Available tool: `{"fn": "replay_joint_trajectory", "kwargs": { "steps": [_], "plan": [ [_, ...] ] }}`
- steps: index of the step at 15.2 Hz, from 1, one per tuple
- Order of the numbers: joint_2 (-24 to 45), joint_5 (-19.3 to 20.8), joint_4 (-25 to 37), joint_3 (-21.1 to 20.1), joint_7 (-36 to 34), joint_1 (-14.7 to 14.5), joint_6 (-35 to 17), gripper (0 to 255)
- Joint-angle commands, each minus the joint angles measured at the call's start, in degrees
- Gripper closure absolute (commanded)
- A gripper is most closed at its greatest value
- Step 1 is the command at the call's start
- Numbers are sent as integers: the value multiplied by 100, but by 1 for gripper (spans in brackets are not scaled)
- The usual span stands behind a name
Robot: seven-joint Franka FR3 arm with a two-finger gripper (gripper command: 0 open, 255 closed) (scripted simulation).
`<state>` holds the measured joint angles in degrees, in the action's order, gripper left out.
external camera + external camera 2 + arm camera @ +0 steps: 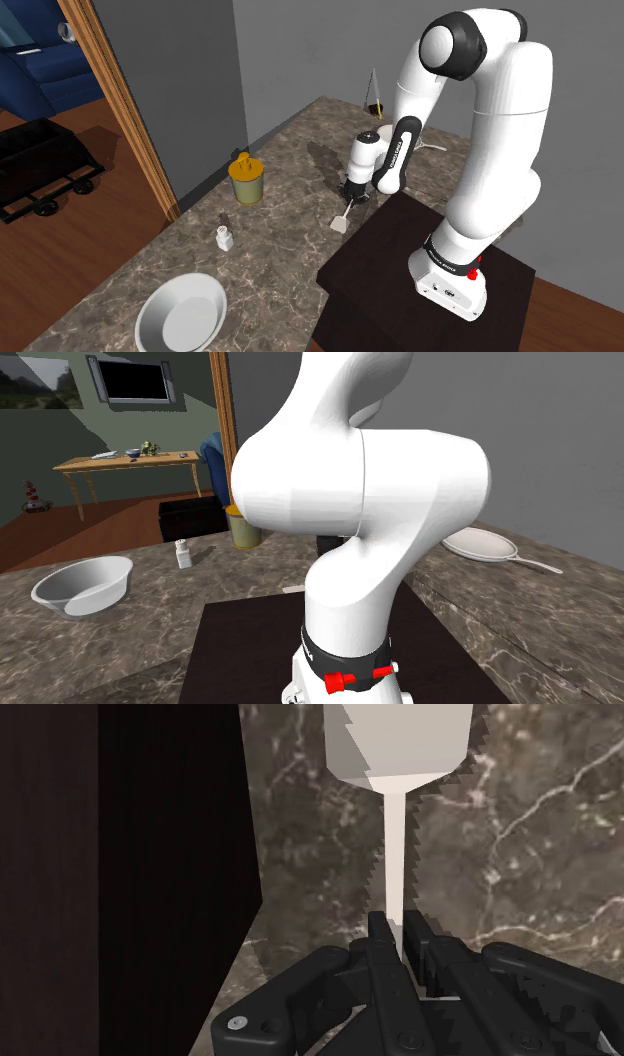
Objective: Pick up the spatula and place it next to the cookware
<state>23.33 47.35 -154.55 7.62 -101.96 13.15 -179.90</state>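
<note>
a white bowl [182, 318] sits at the shoulder view's left on the marbled counter [290, 215], then a small white bottle [225, 238] and a yellow jar [247, 180]. right of them, beside the dark stand [385, 255], the gripper [354, 192] is clamped on the pale spatula [341, 220] by its handle, blade down near the counter. a white pan [480, 544] lies at the second exterior view's right.

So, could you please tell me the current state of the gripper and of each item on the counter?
White flat-bladed spatula: clasped by its thin handle, blade over the brown marble counter.
Black two-finger gripper: shut on the spatula.
Yellow lidded jar: upright, lid on.
Small white bottle: upright.
White round bowl: upright, empty.
White frying pan: flat on the counter, empty.
</note>
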Motion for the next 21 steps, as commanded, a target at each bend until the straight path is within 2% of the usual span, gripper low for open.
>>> {"fn": "replay_joint_trajectory", "kwargs": {
  "steps": [1,2,5,10,16,19,21],
  "plan": [
    [1,0,0,0,0,0,0,255],
    [0,0,-1,-1,0,0,0,255],
    [-374,-234,-155,-469,278,455,285,255],
    [-983,-942,-411,-1331,937,1208,710,255],
    [-1726,-2296,-680,-2323,2018,1911,1168,255],
    [-2110,-3086,-775,-2649,2611,2048,1412,255],
    [-2364,-3565,-816,-2755,2964,2037,1593,255]
  ]
}}
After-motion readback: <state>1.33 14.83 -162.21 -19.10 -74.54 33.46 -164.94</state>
